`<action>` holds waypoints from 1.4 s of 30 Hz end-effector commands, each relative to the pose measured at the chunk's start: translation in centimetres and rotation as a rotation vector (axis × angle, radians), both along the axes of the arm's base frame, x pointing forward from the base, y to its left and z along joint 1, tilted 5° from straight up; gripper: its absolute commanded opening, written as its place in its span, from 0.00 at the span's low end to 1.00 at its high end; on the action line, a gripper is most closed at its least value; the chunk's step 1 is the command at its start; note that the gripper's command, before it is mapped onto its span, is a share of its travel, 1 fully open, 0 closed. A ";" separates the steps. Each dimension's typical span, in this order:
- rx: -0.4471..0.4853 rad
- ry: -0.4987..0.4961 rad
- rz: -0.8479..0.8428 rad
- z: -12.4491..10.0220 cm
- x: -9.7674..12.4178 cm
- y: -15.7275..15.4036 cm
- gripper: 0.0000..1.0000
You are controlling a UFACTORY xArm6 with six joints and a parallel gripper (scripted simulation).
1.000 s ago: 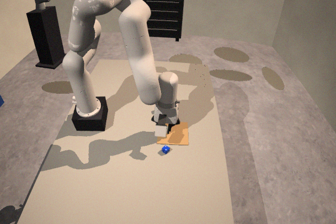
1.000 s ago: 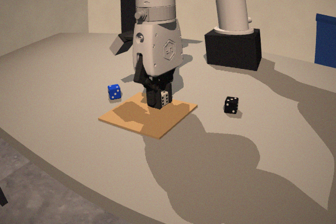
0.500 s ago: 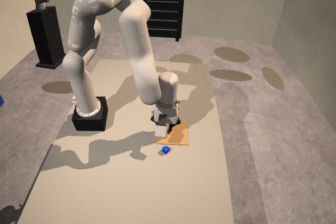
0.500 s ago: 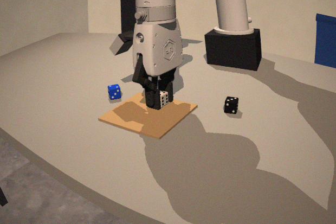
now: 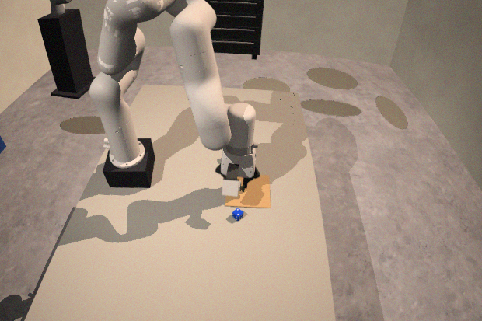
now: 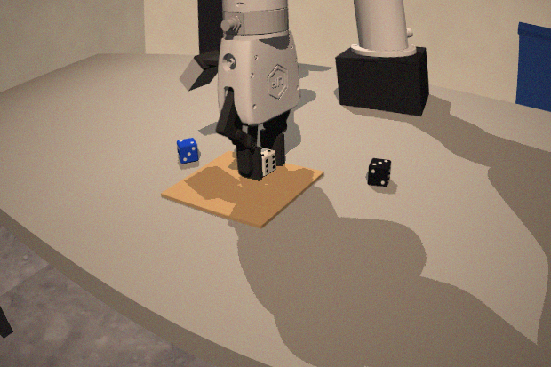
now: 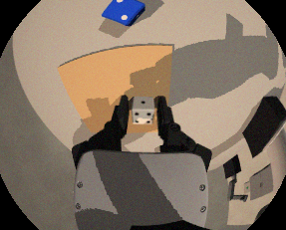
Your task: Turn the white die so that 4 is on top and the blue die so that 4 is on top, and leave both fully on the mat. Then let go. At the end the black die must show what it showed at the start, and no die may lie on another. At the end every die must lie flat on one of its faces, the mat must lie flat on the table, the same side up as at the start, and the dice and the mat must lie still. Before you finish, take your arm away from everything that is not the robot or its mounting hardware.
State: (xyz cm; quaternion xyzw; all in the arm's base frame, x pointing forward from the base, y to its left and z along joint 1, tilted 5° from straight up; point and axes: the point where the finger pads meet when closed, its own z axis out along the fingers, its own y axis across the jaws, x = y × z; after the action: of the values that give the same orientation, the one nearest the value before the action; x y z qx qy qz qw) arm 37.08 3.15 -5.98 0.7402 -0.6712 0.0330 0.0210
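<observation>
My pincer [image 5: 243,187] [image 6: 269,169] [image 7: 143,104] is partly open, holding nothing. The white die [image 6: 268,163] [image 7: 143,111] looks done, 4 up on the mat [image 5: 261,196] [image 6: 253,202] [image 7: 104,74]. The blue die [image 5: 237,214] [image 6: 187,151] [image 7: 124,11] still needs bringing over.
</observation>
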 end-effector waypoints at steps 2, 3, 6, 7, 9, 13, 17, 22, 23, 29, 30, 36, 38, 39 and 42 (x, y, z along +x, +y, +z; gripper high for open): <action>0.000 -0.003 0.000 0.5 0.1 0.0 0.42; 0.000 -0.003 0.000 0.7 0.1 0.1 0.42; 0.000 -0.003 0.000 1.7 0.1 0.1 0.42; 0.000 -0.003 0.000 2.1 0.1 0.2 0.42; 0.000 -0.003 0.000 3.2 0.1 0.3 0.42; 0.000 -0.003 0.000 4.3 0.0 0.3 0.42; 0.000 -0.003 0.000 6.5 0.0 0.5 0.42; 0.000 -0.003 0.000 8.5 -0.1 0.7 0.42; 0.000 -0.003 0.000 8.7 -0.1 0.7 0.42; 0.000 -0.003 0.000 9.0 -0.1 0.7 0.42; 0.000 -0.003 0.000 9.1 -0.1 0.7 0.42; 0.000 -0.003 0.000 9.1 -0.1 0.7 1.00; 0.000 -0.003 0.000 9.1 -0.1 0.7 1.00; 0.000 -0.003 0.000 9.1 -0.1 0.7 1.00; 0.000 -0.003 0.000 9.1 -0.1 0.7 1.00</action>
State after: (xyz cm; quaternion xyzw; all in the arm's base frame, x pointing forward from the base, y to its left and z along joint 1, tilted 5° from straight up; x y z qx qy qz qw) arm 36.85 3.82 2.95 0.7402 -0.6712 0.0329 0.0212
